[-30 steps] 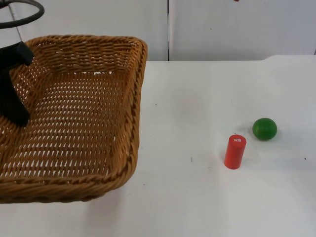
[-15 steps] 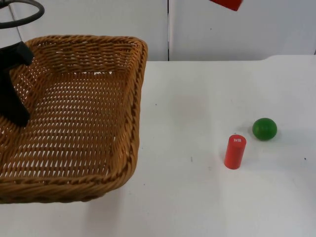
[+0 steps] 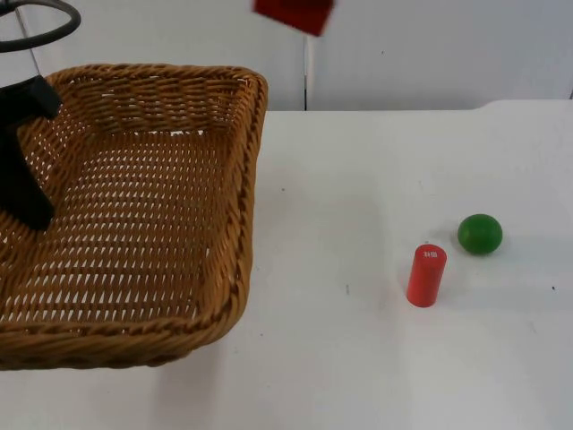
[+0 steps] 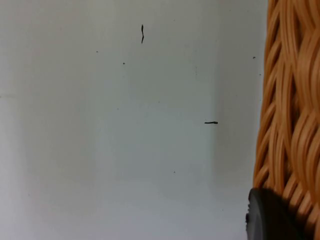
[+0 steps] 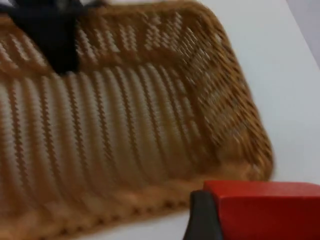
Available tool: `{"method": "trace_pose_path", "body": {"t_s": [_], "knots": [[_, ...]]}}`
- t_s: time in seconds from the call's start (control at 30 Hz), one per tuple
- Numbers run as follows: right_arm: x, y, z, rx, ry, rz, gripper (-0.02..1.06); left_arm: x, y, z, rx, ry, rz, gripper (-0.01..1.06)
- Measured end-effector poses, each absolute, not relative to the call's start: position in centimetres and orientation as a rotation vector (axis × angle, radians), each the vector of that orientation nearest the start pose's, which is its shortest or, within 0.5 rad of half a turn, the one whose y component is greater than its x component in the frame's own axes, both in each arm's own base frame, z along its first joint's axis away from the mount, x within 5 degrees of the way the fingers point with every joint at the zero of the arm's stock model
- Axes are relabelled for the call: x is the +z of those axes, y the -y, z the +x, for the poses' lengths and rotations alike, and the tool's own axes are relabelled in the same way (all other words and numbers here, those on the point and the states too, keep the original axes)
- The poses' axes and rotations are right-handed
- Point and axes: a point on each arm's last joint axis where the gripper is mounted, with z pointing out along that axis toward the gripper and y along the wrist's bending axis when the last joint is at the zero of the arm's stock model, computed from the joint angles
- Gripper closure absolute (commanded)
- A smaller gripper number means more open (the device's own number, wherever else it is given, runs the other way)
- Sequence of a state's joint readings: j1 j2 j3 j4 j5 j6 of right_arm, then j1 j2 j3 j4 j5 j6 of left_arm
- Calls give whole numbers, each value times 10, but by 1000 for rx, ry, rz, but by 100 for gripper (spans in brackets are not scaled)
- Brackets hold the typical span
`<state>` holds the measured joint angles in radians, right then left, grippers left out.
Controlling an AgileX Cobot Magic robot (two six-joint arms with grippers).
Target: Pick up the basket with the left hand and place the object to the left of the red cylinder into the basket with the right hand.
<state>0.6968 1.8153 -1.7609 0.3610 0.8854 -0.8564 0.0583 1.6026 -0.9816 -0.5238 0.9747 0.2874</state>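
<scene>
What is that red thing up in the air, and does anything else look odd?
A red block hangs above the table, held by the right gripper near the wicker basket. The left gripper holds the basket's rim. The red cylinder and green ball look undisturbed.

Warm wicker, bright toys on white

Tan woven basket (image 3: 143, 215); red block (image 3: 294, 13); red cylinder (image 3: 426, 275); green ball (image 3: 480, 234); white desk (image 3: 376, 179).
</scene>
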Motion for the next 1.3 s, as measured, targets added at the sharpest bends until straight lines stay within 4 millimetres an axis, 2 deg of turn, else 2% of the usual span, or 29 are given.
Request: {"method": "trace_pose_path", "body": {"t_s": [0.27, 0.43, 0.53, 0.57, 0.7, 1.3], "knots": [[349, -325, 294, 453, -1850, -1528, 105, 213, 21, 287, -635, -2940, -82, 105], [340, -341, 305, 513, -1952, -1465, 105, 213, 21, 287, -634, -2939, -76, 105], [320, -351, 315, 527, -2028, -1448, 105, 213, 21, 287, -634, -2939, -73, 105], [320, -351, 315, 527, -2028, -1448, 105, 213, 21, 287, -634, -2939, -73, 105], [296, -358, 322, 526, -2082, -1460, 105, 213, 21, 287, -634, -2939, -73, 105], [251, -371, 336, 514, -2134, -1450, 104, 213, 21, 287, -632, -2937, -56, 105]]}}
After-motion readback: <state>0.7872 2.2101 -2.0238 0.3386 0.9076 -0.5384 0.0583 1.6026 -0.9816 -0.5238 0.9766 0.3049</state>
